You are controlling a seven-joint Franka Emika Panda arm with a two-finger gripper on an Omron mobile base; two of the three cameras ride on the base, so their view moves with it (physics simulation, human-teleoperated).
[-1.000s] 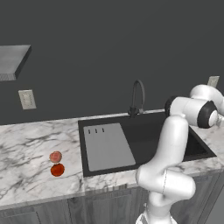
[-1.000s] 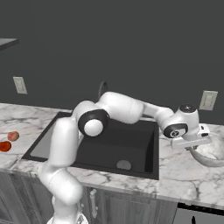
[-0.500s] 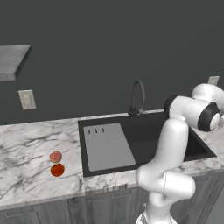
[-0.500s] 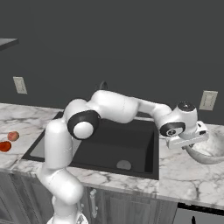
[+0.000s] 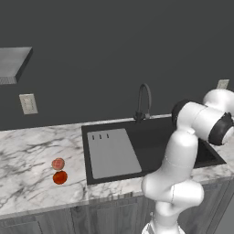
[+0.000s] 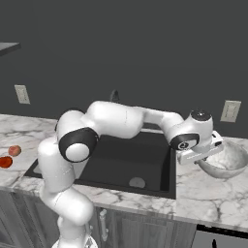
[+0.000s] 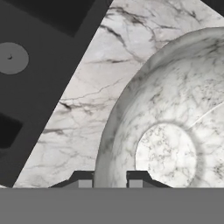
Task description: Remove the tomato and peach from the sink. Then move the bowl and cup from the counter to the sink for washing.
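Pinching the bowl (image 7: 175, 131) rim at frame bottom, the gripper (image 7: 110, 180) is narrowly closed for carrying to the sink (image 7: 39, 48)

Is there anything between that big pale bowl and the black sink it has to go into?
Nothing visible does. The bowl is held just above the counter just right of the sink, with only a strip of bare marble between them. The gripper has its fingers astride the bowl's rim, and the basin holds nothing around its drain.

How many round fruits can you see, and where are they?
2. The peach and the tomato sit close together on the counter, left of the sink. More could hide behind the arm.
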